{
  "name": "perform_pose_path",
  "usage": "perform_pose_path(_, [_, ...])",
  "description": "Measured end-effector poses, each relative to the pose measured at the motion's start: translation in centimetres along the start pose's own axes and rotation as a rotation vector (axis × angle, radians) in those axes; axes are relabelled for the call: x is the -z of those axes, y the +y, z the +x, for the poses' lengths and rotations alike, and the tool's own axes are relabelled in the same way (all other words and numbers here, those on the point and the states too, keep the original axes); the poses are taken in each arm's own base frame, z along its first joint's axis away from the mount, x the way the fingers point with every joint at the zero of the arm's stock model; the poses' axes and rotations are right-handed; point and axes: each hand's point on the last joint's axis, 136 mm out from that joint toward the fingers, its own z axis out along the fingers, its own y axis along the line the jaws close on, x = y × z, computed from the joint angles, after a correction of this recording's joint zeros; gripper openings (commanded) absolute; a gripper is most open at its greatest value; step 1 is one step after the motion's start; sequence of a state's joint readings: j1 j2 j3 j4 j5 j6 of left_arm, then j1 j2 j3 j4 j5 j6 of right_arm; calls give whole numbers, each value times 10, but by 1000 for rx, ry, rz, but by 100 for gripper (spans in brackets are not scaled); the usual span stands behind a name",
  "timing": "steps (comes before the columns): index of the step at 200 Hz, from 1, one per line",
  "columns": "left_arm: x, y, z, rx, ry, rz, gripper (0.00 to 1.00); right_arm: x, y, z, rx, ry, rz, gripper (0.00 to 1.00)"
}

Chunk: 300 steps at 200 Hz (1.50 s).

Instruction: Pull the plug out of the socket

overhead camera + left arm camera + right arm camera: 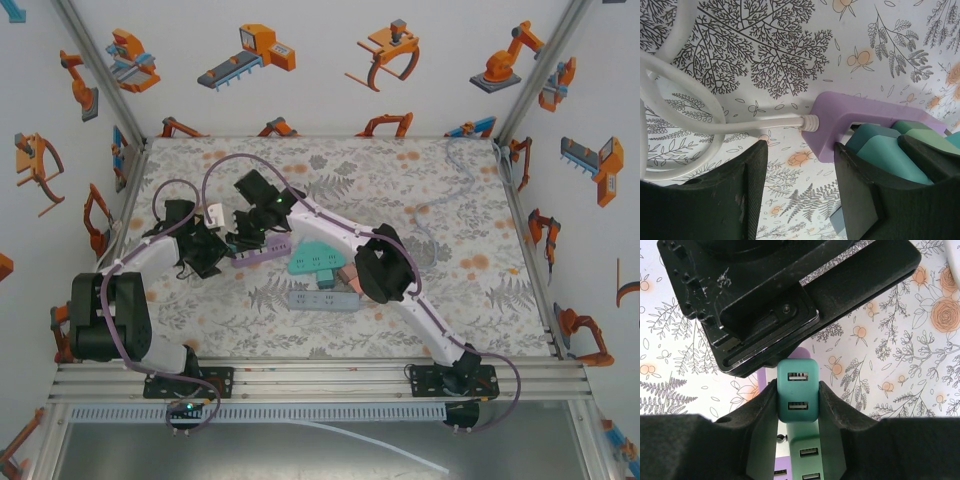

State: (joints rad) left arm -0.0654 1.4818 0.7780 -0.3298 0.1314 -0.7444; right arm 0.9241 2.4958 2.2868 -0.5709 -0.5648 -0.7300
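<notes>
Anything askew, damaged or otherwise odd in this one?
Nothing stands out. The right gripper is closed squarely on the teal plug on the purple power strip, whose white cord loops loosely beside it; no damage or spills.

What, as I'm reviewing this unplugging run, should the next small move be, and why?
Probably close the left claw on the purple socket strip to brace it. Its fingers straddle the strip's end where the white cable enters, a gap beside one finger, while the right claw is shut on the teal plug. Pulling unbraced would likely drag the strip along.
</notes>
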Motion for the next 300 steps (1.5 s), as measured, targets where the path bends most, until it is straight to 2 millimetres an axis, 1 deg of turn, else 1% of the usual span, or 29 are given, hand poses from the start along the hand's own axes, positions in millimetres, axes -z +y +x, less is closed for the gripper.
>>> perform_pose_path(79, [1,1,-2,2,-11,-10,54,1,-2,-5,-12,-23,12,5])
perform_pose_path(95, [2,2,-3,2,-13,-14,55,7,-4,-13,-9,-44,31,5])
perform_pose_path(109, [3,3,-3,2,-16,-23,55,18,-5,-23,-8,-64,52,5])
perform_pose_path(120, [5,5,-4,2,-22,-35,56,29,-7,-34,-8,-85,77,4])
perform_pose_path(135, [9,9,-4,2,-29,-55,57,51,-10,-50,-14,-121,115,3])
perform_pose_path(147, [12,12,-4,-3,-33,-69,59,71,-12,-61,-28,-155,150,2])
perform_pose_path(161, [19,10,-4,-12,-43,-60,62,99,-16,-71,-56,-193,199,1])
perform_pose_path(177, [33,1,-9,-33,-78,-15,67,133,-19,-76,-108,-233,265,2])
perform_pose_path(197, [59,-18,-18,-72,-148,80,72,175,-20,-74,-212,-293,354,2])
perform_pose_path(210, [77,-32,-23,-100,-192,150,76,202,-18,-67,-314,-341,407,0])
perform_pose_path(222, [92,-44,-25,-129,-226,218,79,228,-17,-55,-423,-391,458,0])
perform_pose_path(235, [111,-60,-24,-172,-260,298,82,255,-18,-36,-553,-427,523,0])
perform_pose_path(248, [128,-77,-19,-224,-282,378,84,281,-18,-11,-687,-457,593,0])
perform_pose_path(273, [153,-106,5,-345,-278,510,87,325,-9,40,-925,-505,714,0])
perform_pose_path(285, [162,-119,19,-404,-262,562,89,342,-2,64,-1028,-529,763,1])
perform_pose_path(300, [172,-134,37,-475,-239,621,91,359,6,91,-1146,-550,813,1])
